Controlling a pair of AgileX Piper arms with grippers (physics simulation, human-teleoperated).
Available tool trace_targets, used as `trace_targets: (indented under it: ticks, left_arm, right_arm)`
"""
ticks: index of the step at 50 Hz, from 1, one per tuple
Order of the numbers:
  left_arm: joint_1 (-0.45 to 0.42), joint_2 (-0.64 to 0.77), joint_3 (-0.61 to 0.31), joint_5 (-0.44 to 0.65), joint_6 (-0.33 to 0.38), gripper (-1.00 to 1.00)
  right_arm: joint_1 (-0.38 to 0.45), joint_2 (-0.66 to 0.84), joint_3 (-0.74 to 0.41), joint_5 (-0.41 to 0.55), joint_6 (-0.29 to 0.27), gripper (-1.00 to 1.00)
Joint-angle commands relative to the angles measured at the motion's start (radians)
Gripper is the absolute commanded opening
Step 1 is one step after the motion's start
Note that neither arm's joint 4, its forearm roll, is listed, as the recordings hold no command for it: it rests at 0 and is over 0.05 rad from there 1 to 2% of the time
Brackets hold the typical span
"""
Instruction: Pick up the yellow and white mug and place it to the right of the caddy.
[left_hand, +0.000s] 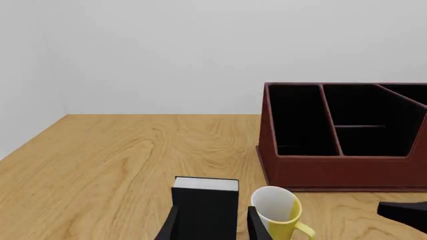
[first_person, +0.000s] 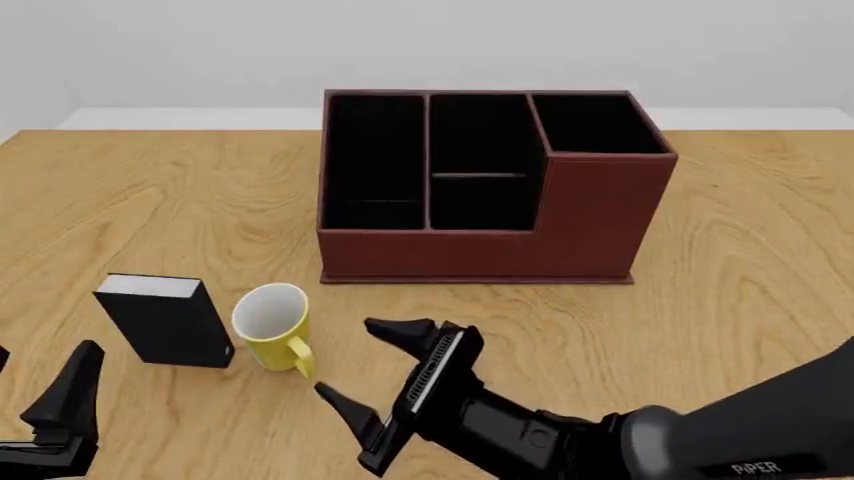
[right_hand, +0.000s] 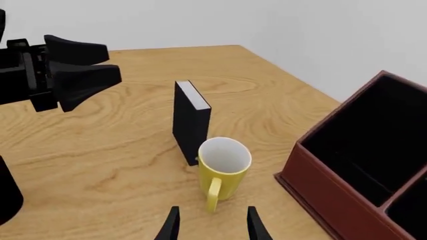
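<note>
The right gripper (first_person: 363, 375) is spread wide and empty, near the one small yellow mug with white inside (first_person: 274, 326), at its four o'clock. One black block with a white top (first_person: 163, 319) stands just beside the mug at nine o'clock; one reddish-brown three-compartment caddy (first_person: 494, 190) sits at one o'clock. The left gripper (first_person: 40, 425) is seen low at the table's near-left, its opening impossible to tell.

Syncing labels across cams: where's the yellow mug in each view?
Left wrist: mug at bottom edge, beside the black block.
Front: mug lower left, right of the block.
Right wrist: mug centre, low.
Shared landmark: brown caddy.
</note>
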Motion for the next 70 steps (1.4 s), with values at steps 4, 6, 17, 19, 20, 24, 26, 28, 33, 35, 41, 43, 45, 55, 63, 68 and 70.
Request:
trace_targets:
  ticks: [4,6,17,19,20,24,26,28,33,35,41,43,45,55,63,68,70]
  left_arm:
    - [0.0,0.0,0.0,0.0,0.0,1.0]
    - [0.0,0.0,0.0,0.0,0.0,1.0]
    - [0.0,0.0,0.0,0.0,0.0,1.0]
    - [0.0,0.0,0.0,0.0,0.0,1.0]
    - [0.0,0.0,0.0,0.0,0.0,1.0]
    - [0.0,0.0,0.0,0.0,0.0,1.0]
    - [0.0,0.0,0.0,0.0,0.0,1.0]
    - [0.0,0.0,0.0,0.0,0.0,1.0]
    - [0.0,0.0,0.0,0.0,0.0,1.0]
    - [0.0,0.0,0.0,0.0,0.0,1.0]
    - [0.0,0.0,0.0,0.0,0.0,1.0]
    - [0.0,0.0,0.0,0.0,0.0,1.0]
    - [0.0,0.0,0.0,0.0,0.0,1.0]
    - [0.0,0.0,0.0,0.0,0.0,1.0]
    - [0.0,0.0,0.0,0.0,0.0,1.0]
    - [0.0,0.0,0.0,0.0,0.0,1.0]
    - [0.0,0.0,0.0,0.0,0.0,1.0]
  right_arm:
    - [0.018,0.059,-0.056,0.005,0.007,1.0]
    - [0.016,0.062,-0.058,0.003,0.009,1.0]
    - [0.019,0.083,-0.087,0.011,0.014,1.0]
    - [0.019,0.09,-0.092,0.011,0.013,1.0]
    - [0.019,0.09,-0.092,0.011,0.014,1.0]
    - [0.019,0.103,-0.1,0.009,0.017,1.0]
    - [0.019,0.118,-0.105,0.004,0.018,1.0]
    - [0.017,0.12,-0.109,0.006,0.018,1.0]
    - [0.017,0.133,-0.12,0.007,0.019,1.0]
    - [0.016,0.135,-0.123,0.006,0.023,1.0]
    - [0.015,0.149,-0.135,0.007,0.02,1.0]
    - [0.015,0.154,-0.139,0.009,0.024,1.0]
    - [0.015,0.16,-0.142,0.008,0.021,1.0]
    - [0.013,0.18,-0.156,0.004,0.031,1.0]
    - [0.011,0.2,-0.171,0.005,0.028,1.0]
    - [0.011,0.211,-0.182,0.006,0.03,1.0]
    - [0.01,0.217,-0.186,0.005,0.031,1.0]
